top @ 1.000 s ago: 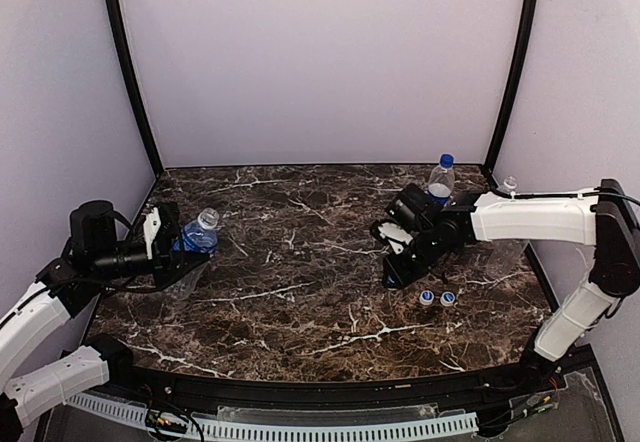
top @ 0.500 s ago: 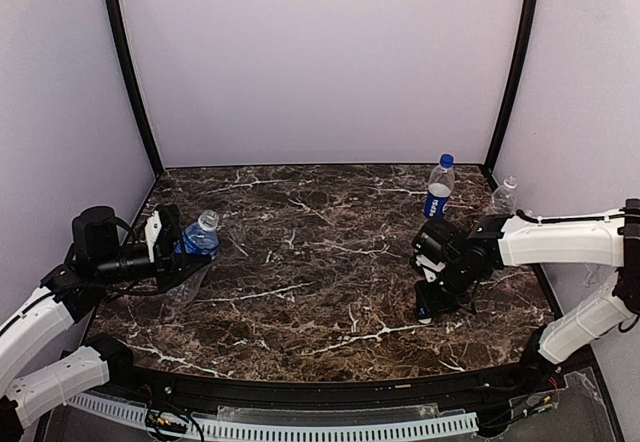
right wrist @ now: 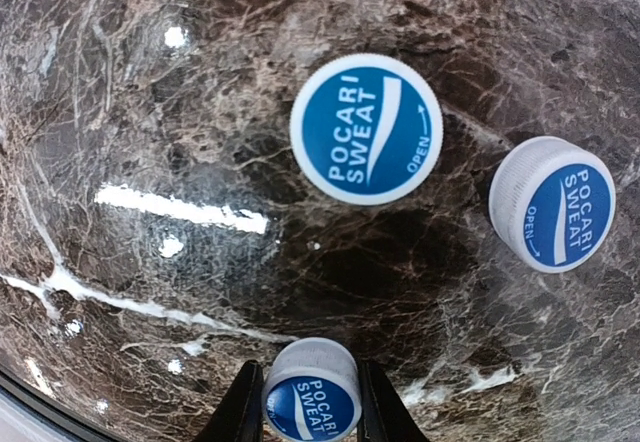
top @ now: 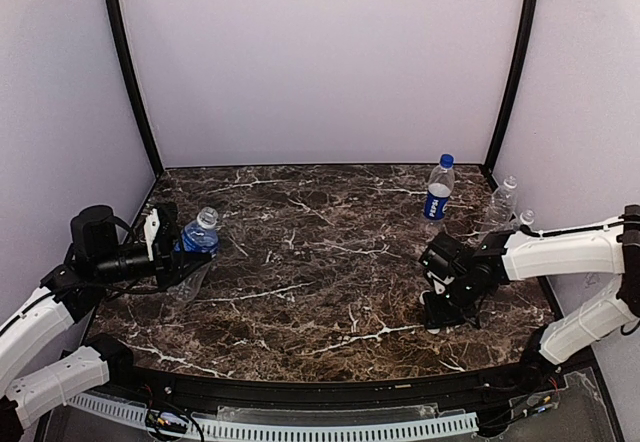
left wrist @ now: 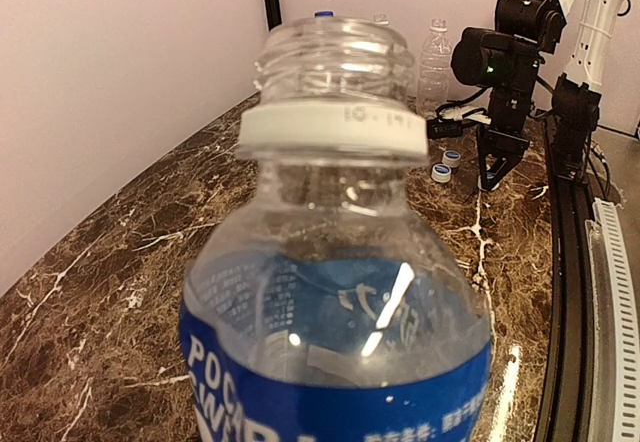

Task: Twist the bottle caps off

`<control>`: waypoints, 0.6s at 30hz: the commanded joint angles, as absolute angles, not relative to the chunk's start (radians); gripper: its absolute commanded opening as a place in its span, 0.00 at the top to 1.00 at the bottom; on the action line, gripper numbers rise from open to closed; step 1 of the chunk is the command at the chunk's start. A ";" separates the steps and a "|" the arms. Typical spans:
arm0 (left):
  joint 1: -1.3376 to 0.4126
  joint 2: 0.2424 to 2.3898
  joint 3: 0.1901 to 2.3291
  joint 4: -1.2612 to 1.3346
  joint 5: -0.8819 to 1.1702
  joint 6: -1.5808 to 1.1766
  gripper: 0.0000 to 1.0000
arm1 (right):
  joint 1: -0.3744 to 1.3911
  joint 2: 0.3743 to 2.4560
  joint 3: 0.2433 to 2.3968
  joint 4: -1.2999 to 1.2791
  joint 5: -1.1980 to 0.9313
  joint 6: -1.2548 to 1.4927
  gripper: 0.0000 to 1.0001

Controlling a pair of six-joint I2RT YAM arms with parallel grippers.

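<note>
My left gripper [top: 172,254] is shut on a blue-labelled bottle [top: 194,249] and holds it tilted over the table's left side. In the left wrist view this bottle [left wrist: 335,262] fills the frame; its neck is open, with only a white ring left on it. My right gripper [top: 436,319] is low over the table at front right. In the right wrist view it [right wrist: 311,409] is shut on a white-and-blue bottle cap [right wrist: 311,399]. Two more caps [right wrist: 366,129] [right wrist: 551,203] lie on the table just beyond it.
A blue-labelled bottle [top: 437,190] with a blue cap [top: 446,160] stands at the back right. Two plain clear bottles [top: 503,197] [top: 523,220] stand by the right wall behind my right arm. The table top is dark marble [top: 300,262].
My right arm has swung from the table's middle right towards the near right and dropped low over the two loose caps, carrying a cap. My left arm and its bottle have barely moved.
</note>
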State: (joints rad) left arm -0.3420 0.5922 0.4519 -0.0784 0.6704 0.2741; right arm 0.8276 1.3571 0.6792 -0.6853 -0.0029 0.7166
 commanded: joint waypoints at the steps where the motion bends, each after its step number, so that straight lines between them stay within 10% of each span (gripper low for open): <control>1: -0.337 0.585 0.462 -0.063 0.686 0.262 0.64 | 0.830 1.353 0.665 -0.651 0.005 0.743 0.72; 10: -0.336 0.581 0.460 -0.063 0.691 0.261 0.64 | 0.830 1.334 0.734 -0.710 -0.012 0.717 0.11; 18: -0.337 0.581 0.463 -0.067 0.749 0.275 0.64 | 0.926 1.352 1.086 -0.670 -0.128 0.386 0.22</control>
